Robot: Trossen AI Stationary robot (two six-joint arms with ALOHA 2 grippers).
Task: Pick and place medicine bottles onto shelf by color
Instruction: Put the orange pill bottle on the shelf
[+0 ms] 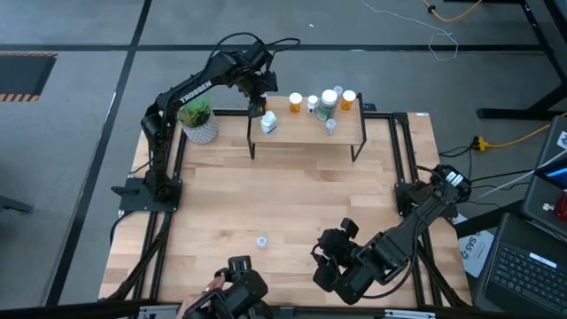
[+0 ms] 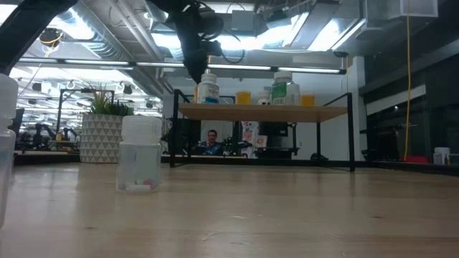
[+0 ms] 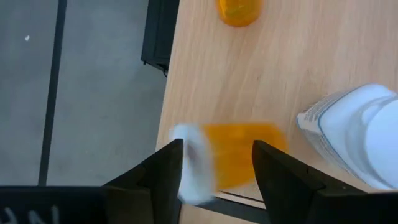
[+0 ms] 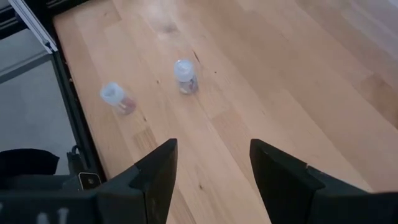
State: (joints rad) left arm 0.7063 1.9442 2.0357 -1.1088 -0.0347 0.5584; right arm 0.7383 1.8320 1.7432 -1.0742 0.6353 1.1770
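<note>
An orange medicine bottle (image 3: 233, 155) with a white cap (image 3: 193, 165) lies on its side at the far-left corner of the shelf (image 1: 306, 131), cap toward the shelf's far edge. My left gripper (image 3: 217, 155) hangs open just above it, tilted down, the bottle crosswise to its fingers. A white bottle (image 1: 268, 122), two orange ones (image 1: 295, 104) (image 1: 348, 99) and a greenish one (image 1: 328, 102) stand upright on the shelf. My right gripper (image 4: 214, 152) waits open over the table's near right part. Two tiny clear bottles (image 4: 185, 76) (image 4: 117, 98) stand on the tabletop beyond it. My left gripper's fingertips (image 3: 171, 155) stand right at the lying orange bottle, which is longer than the gap between them. I cannot tell whether they touch it.
A green plant in a white pot (image 1: 199, 120) stands just left of the shelf, close to my left arm. The white bottle (image 3: 354, 137) stands right beside the lying orange one. Bare wooden tabletop (image 1: 292, 195) stretches between the shelf and my right arm.
</note>
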